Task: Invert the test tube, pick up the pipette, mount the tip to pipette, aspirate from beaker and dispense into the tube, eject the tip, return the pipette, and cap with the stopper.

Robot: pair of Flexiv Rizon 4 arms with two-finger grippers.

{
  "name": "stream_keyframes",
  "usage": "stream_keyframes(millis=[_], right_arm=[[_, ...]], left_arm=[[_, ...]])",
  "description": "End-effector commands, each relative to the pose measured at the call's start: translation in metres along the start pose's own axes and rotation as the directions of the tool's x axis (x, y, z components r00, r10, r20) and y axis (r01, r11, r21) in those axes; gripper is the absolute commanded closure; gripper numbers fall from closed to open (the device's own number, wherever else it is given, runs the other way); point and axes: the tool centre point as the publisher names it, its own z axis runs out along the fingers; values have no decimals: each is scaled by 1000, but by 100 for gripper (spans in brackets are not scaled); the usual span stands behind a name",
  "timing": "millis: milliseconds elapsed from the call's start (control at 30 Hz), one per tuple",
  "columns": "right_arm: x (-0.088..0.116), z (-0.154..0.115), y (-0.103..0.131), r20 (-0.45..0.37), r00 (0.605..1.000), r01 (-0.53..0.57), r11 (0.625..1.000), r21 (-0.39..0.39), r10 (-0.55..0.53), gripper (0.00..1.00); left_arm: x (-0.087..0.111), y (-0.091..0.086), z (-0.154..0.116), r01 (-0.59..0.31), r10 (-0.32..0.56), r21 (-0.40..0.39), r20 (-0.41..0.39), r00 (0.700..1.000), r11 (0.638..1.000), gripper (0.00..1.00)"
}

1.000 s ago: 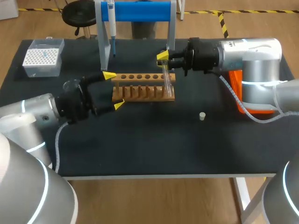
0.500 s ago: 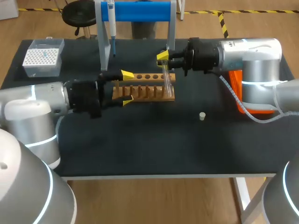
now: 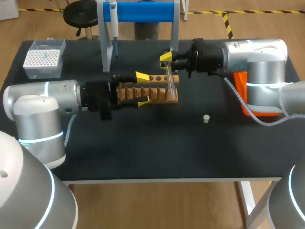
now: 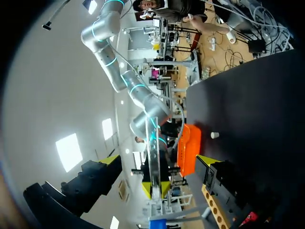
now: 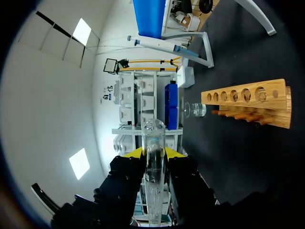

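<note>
Step one, likely unfinished: your right end effector (image 3: pixel 166 62) pinches the test tube (image 3: pixel 169 82) at the right end of the rack (image 3: pixel 157 95). Your left end effector (image 3: pixel 142 88) is spread, well above that rack. Pending: pipette (image 3: pixel 114 28) hangs by the far edge of the table (image 3: pixel 143 152); stopper (image 3: pixel 206 118) lies loose.

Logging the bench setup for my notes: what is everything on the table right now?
Test tube: 1, clear, in right gripper
Rack: 1, wooden, mid-table
Pipette: 1, white, on blue stand, back
Tip box: 1, clear, back left
Beaker: 1, clear, past rack's far end
Stopper: 1, white, front right of rack
Bin: 1, orange, right edge
Left gripper: 1, yellow-tipped, open, above rack's left end
Right gripper: 1, yellow-tipped, shut on test tube
</note>
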Motion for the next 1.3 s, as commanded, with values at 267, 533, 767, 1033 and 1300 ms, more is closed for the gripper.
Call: stream_keyframes(millis=[267, 533, 767, 1033, 1300], right_arm=[[1, 0, 0, 3, 1000, 0, 1000, -2, 0, 100], [1, 0, 0, 3, 1000, 0, 1000, -2, 0, 100], [1, 0, 0, 3, 1000, 0, 1000, -2, 0, 100], [1, 0, 0, 3, 1000, 0, 1000, -2, 0, 100], [1, 0, 0, 3, 1000, 0, 1000, -2, 0, 100]], left_arm=[[-5, -5, 33, 0, 0, 89, 1, 1000, 996, 0], [-8, -6, 55, 9, -9, 147, 0, 1000, 989, 0], [-12, -6, 72, 8, -7, 180, -4, 1000, 984, 0], [-10, -8, 81, 39, -36, 185, -22, 999, 982, 21], [-10, -8, 83, 48, -46, 169, -16, 999, 984, 36]])
